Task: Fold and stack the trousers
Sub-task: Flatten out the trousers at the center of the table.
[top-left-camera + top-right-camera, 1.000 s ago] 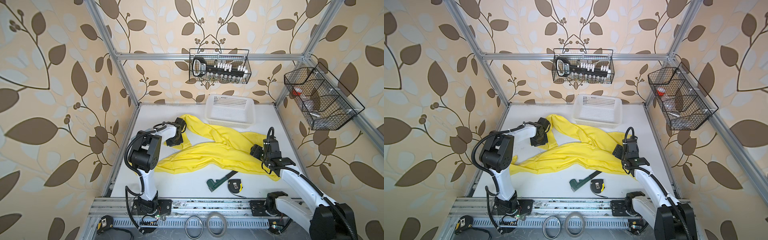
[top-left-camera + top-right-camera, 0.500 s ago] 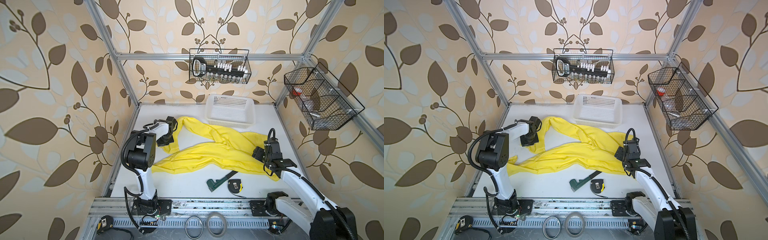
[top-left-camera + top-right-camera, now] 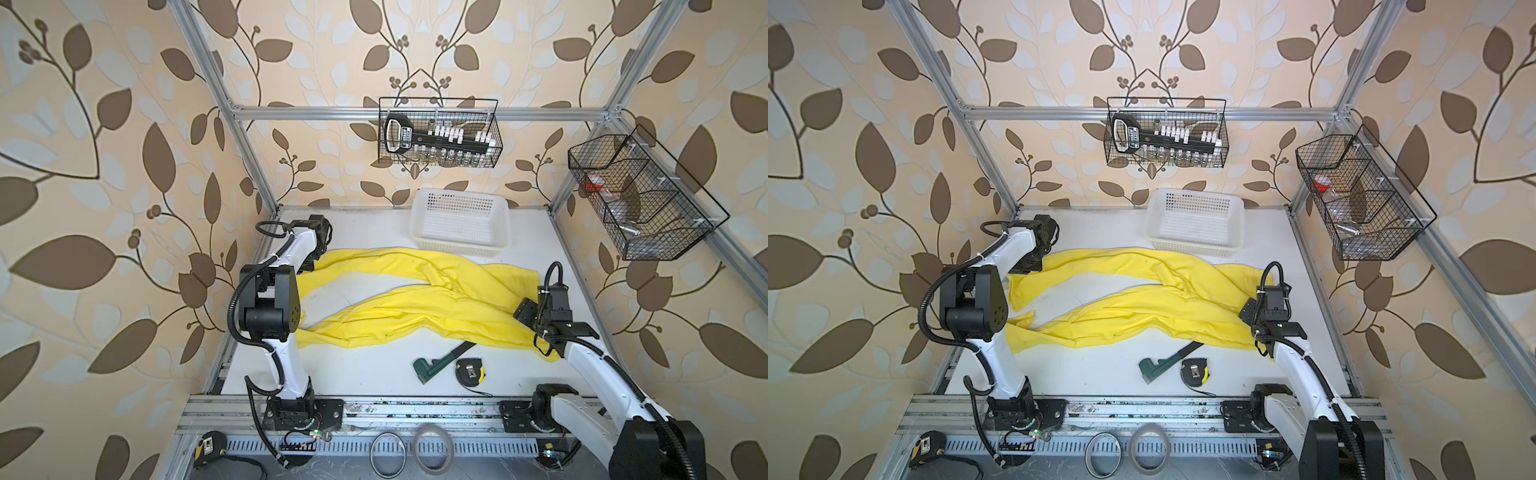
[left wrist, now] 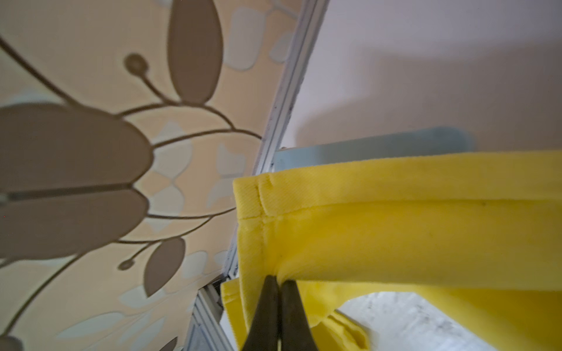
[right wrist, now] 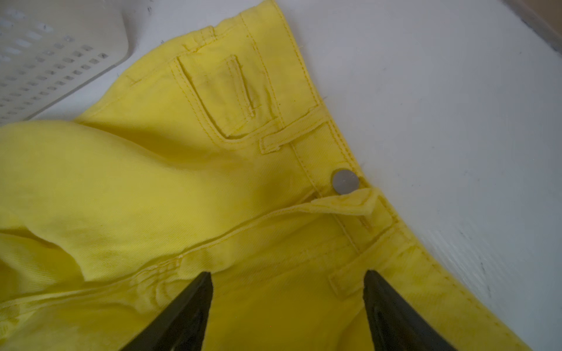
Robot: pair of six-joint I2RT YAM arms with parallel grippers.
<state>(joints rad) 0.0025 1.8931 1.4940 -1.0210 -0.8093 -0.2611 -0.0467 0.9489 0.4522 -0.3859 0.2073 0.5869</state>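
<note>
No fold yet: trousers (image 3: 415, 307) sprawled across table (image 3: 365, 374), left gripper (image 4: 279, 282) pinching a hem (image 4: 258, 200) near far-left corner, right gripper (image 5: 287, 272) spread wide above waistband (image 5: 334, 146).

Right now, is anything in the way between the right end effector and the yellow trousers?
Nothing visible. In the right wrist view the right end effector hangs open directly over the yellow trousers, at the waistband near the metal button, with only bare fabric below its fingertips. The white perforated basket stands apart, beyond the trousers.
</note>
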